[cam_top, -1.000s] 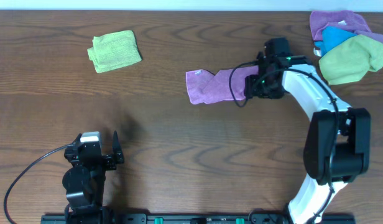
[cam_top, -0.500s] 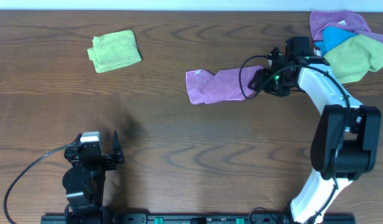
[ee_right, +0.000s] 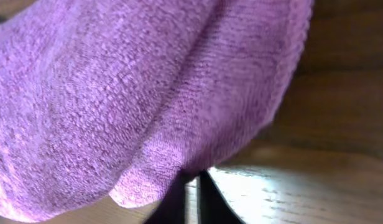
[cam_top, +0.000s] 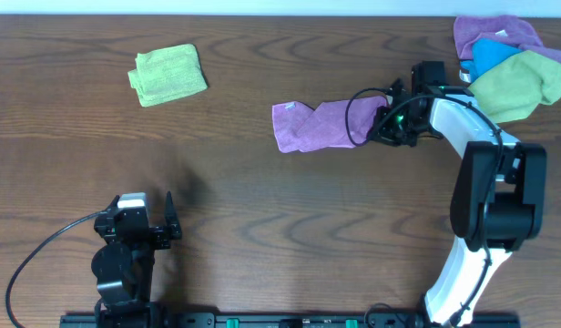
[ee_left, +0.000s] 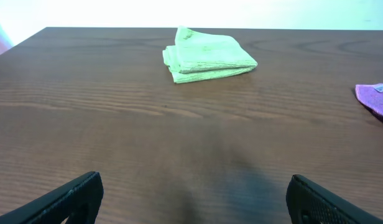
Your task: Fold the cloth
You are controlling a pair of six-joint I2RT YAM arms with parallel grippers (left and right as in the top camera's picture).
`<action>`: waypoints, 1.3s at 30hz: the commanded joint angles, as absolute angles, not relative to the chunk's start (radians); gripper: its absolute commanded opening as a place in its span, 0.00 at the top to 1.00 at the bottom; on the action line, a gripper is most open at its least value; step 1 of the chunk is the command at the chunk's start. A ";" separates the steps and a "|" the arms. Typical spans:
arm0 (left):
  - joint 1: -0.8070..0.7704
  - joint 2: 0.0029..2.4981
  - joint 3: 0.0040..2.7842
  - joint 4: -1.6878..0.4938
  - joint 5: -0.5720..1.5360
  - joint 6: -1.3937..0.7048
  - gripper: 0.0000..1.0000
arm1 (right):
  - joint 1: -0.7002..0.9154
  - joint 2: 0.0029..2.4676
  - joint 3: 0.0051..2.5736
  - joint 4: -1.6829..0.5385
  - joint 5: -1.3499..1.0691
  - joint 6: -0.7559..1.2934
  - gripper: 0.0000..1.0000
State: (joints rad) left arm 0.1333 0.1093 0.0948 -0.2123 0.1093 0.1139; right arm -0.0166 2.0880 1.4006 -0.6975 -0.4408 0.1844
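The magenta-purple cloth [cam_top: 321, 126] lies crumpled in a long strip near the table's middle, with a small white tag toward its left end. My right gripper [cam_top: 382, 124] is at the strip's right end. In the right wrist view the cloth [ee_right: 135, 93] fills most of the frame, and the right gripper [ee_right: 193, 182] is shut, its two dark fingers pinched together on the cloth's lower edge. My left gripper [cam_top: 169, 226] rests at the near left, far from the cloth. The left gripper [ee_left: 194, 205] is open and holds nothing; the cloth's tip [ee_left: 375, 99] shows at the right edge of that view.
A folded lime-green cloth [cam_top: 168, 75] lies at the back left, also seen as the green cloth [ee_left: 207, 55] ahead of the left wrist. A pile of a lavender cloth [cam_top: 485, 32], a blue cloth [cam_top: 490, 55] and a green cloth [cam_top: 517, 87] sits at the back right, close behind the right arm.
The right gripper drew back to the right off the cloth, then shifted slightly left and shut on the cloth's right end. The left arm stayed still.
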 commanded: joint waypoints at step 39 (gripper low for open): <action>0.128 0.103 0.068 -0.224 0.121 0.135 0.04 | 0.008 2.128 1.453 -0.673 -0.547 0.209 0.59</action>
